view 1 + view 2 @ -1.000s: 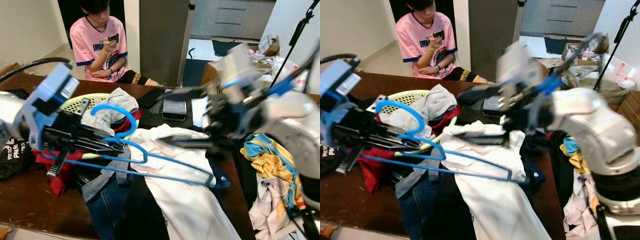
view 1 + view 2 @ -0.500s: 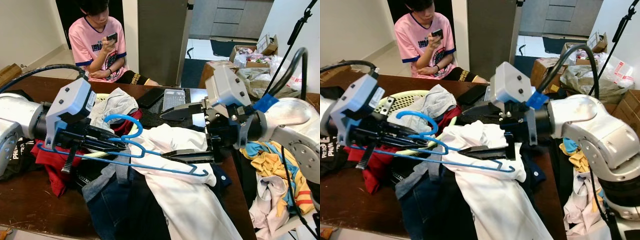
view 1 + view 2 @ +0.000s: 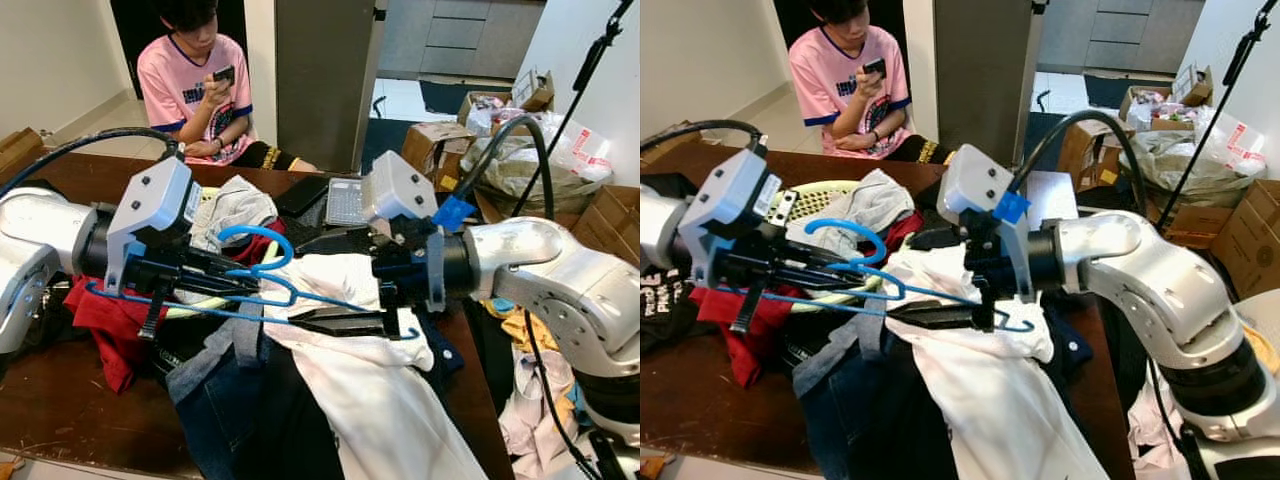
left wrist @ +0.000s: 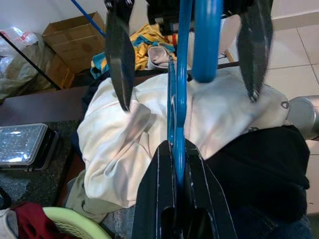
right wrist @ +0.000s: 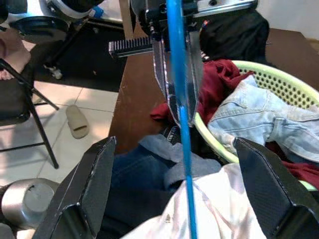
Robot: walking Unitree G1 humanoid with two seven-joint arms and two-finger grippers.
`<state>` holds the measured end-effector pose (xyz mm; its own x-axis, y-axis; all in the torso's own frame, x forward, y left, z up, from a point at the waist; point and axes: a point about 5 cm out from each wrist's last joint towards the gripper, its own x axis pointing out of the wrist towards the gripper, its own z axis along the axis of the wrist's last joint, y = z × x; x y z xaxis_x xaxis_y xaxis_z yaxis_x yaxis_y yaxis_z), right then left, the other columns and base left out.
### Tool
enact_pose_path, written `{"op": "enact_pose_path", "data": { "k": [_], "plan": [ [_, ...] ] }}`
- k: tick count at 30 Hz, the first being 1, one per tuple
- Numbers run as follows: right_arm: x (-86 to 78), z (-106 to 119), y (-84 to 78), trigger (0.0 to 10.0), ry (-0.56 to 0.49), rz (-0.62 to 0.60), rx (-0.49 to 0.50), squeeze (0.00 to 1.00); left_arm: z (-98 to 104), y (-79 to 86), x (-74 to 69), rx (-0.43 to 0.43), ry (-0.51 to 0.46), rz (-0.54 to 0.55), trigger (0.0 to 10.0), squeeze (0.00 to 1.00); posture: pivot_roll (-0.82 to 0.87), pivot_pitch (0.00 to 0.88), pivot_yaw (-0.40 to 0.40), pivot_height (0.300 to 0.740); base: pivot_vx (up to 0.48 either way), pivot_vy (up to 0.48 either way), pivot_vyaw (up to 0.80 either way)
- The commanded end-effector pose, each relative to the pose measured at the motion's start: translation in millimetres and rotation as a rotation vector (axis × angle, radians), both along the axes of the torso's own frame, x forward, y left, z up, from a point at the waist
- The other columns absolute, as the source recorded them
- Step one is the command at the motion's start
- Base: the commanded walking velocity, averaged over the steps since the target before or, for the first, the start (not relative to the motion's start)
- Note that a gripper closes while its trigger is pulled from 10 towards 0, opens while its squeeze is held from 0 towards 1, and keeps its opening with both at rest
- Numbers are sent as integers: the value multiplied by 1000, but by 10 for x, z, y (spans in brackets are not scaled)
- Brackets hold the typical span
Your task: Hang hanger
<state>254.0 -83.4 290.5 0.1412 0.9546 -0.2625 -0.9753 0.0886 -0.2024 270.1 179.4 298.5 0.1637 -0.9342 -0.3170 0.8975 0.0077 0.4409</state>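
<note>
A blue plastic hanger [image 3: 250, 311] is held level above a heap of clothes on the brown table [image 3: 60, 420]. My left gripper [image 3: 252, 290] is shut on its neck just under the hook, seen close up in the left wrist view [image 4: 175, 167]. My right gripper [image 3: 312, 282] is open, one finger above and one below the hanger's right arm, over a white garment [image 3: 370, 390]. In the right wrist view the hanger bar [image 5: 181, 144] runs midway between its two fingers [image 5: 84, 199] without touching either.
A green laundry basket [image 3: 815, 200] with a pale denim garment [image 5: 264, 119] and red cloth stands behind the hanger. Dark jeans [image 3: 220, 410] lie at the front edge. A person [image 3: 195, 80] sits beyond the table. Cardboard boxes [image 3: 600, 210] stand at the right.
My right gripper has slid left along the hanger toward the left gripper. The hanger, earlier sloping down to the right, now sits closer to level.
</note>
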Motion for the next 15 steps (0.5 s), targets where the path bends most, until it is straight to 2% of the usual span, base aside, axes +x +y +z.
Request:
{"op": "enact_pose_path", "data": {
  "k": [1, 2, 4, 5, 7, 8, 10, 11, 12, 13, 14, 15],
  "plan": [
    [-14, -72, 54, 9529, 27, 2, -20, 0, 14, -54, 29, -11, -26, -2, 10000, 0, 28, 21, -1, 740, 0, 0, 0],
    [-12, -85, 64, 8588, 33, -1, -22, 0, 16, -60, 34, -15, -29, 0, 10000, 0, 30, 21, 0, 740, 0, 0, 0],
    [-12, -85, 64, 8588, 33, -1, -22, 0, 16, -60, 34, -15, -29, 0, 10000, 0, 30, 21, 0, 740, 0, 0, 0],
    [-14, -99, 80, 7608, 37, -3, -25, 0, 14, -64, 42, -16, -35, 7, 10000, 0, 27, 21, 0, 740, 0, 0, 0],
    [-14, -99, 80, 7608, 37, -3, -25, 0, 14, -64, 42, -16, -35, 7, 10000, 0, 27, 21, 0, 740, 0, 0, 0],
    [-19, -126, 113, 5059, 40, -4, -30, 0, 18, -74, 54, -24, -41, 14, 10000, 0, 27, 21, -1, 740, 0, 0, 0],
    [-19, -126, 113, 5059, 40, -4, -30, 0, 18, -74, 54, -24, -41, 14, 10000, 0, 27, 21, -1, 740, 0, 0, 0],
    [-23, -159, 152, 4314, 44, -9, -35, 0, 24, -89, 67, -35, -48, 21, 10000, 0, 27, 22, -2, 740, 0, 0, 0],
    [-23, -159, 152, 4314, 44, -9, -35, 0, 24, -89, 67, -35, -48, 21, 10000, 0, 27, 22, -2, 740, 0, 0, 0],
    [-20, -178, 183, 3647, 49, -17, -31, 0, 28, -103, 72, -40, -51, 22, 10000, 0, 26, 23, 1, 740, 0, 0, 0],
    [-20, -178, 183, 3647, 49, -17, -31, 0, 28, -103, 72, -40, -51, 22, 10000, 0, 26, 23, 1, 740, 0, 0, 0],
    [-12, -184, 199, 0, 53, -31, -24, 0, 27, -115, 72, -43, -53, 18, 10000, 0, 26, 23, 0, 740, 0, 0, 0]
  ]
}}
